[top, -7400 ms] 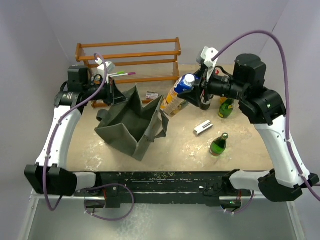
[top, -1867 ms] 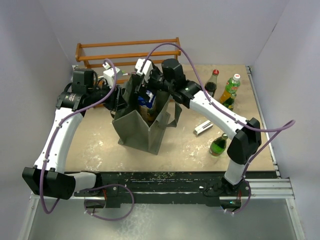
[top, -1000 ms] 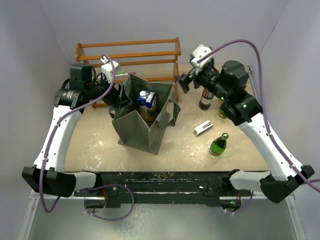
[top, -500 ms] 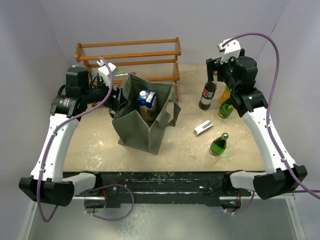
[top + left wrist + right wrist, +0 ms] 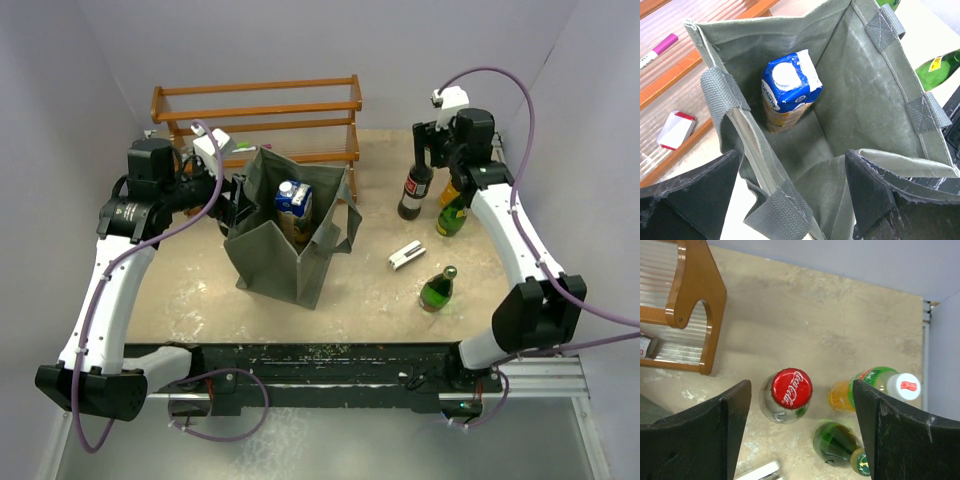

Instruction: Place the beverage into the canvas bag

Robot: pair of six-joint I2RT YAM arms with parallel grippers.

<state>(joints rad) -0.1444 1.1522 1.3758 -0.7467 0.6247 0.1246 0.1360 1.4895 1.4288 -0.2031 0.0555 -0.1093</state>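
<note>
Big change first: your right arm is out of the canvas bag (image 5: 290,240) and has swung well to the bag's right, so the right fingers (image 5: 424,152) now hang directly over the cola bottle (image 5: 413,188). The bag itself has gone from a slumped heap to standing square and open-mouthed, with your left fingers (image 5: 232,196) parked at its left rim just as they were a moment ago. They are spread wide on either side of the rim and I see no fabric pinched between them. Inside the bag, against its far wall, the blue-topped carton (image 5: 790,85) stands upright where the right arm dropped it, so one drink is delivered and the task is part done. Now to what's left on the desk to the bag's right: the cola bottle with its red cap (image 5: 791,388), an orange drink with a white cap (image 5: 867,387), and a green glass bottle (image 5: 837,442) just beside them. A second green bottle (image 5: 437,290) stands apart, nearer the arm bases. Your right fingers are released and empty, set either side of that red cap but clear of it, closing in a touch. My read: cola is next, so come down and clamp on the neck.
</note>
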